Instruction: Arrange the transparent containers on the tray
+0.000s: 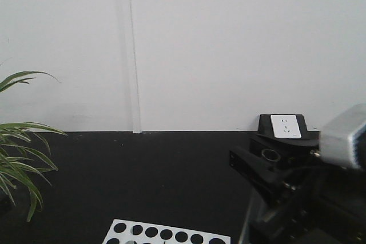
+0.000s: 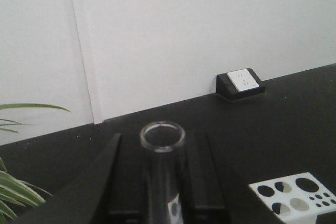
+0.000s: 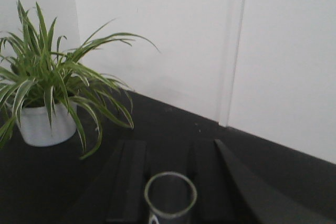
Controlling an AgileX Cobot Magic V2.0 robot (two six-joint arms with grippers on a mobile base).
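A transparent container [image 2: 163, 137], a clear glass tube with a rimmed mouth, stands upright between the black fingers of my left gripper [image 2: 164, 148], which is shut on it. Its lower part is cut off by the frame. A second transparent container [image 3: 170, 194] sits the same way in my right gripper [image 3: 170, 150], shut on it above the black table. In the front view the right gripper [image 1: 262, 163] reaches in from the right with the tube's rim [image 1: 270, 154] showing. The tray [image 1: 166, 234], a white rack with round black holes, lies at the bottom edge and also shows as the tray [image 2: 294, 195] in the left wrist view.
A potted plant in a white pot [image 3: 44, 124] stands at the table's left, its leaves [image 1: 20, 158] reaching inward. A black wedge with a white power socket [image 1: 285, 125] sits against the white wall at the back right. The table top [image 1: 143, 175] is black.
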